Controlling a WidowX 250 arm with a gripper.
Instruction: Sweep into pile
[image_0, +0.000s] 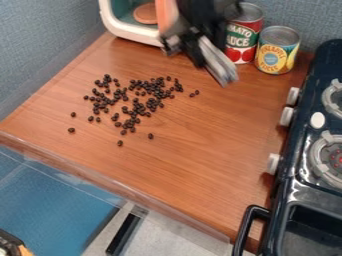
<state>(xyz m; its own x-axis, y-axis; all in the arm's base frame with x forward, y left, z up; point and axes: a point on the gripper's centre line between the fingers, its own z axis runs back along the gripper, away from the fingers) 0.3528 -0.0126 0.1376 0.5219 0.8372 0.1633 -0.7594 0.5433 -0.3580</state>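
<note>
The black gripper (194, 37) hangs at the top of the view, blurred, over the back of the wooden counter and in front of the tomato can. A pale grey, strip-like piece (218, 64) slants down to the right at its lower end; whether this is a held tool or part of the gripper is unclear. Small dark beans (137, 107) lie loosely scattered over the left-middle of the counter (200, 150), below and left of the gripper. Stray ones sit apart from them at the left, at the lower side and towards the right.
Behind the gripper stand a tomato can (244, 32) and a pineapple can (276, 50). A white-rimmed container (130, 34) with an orange-brown item is at the back left. The dark toy stove (294, 175), with knobs and a handle, borders the counter's right side. Walls border the back and left.
</note>
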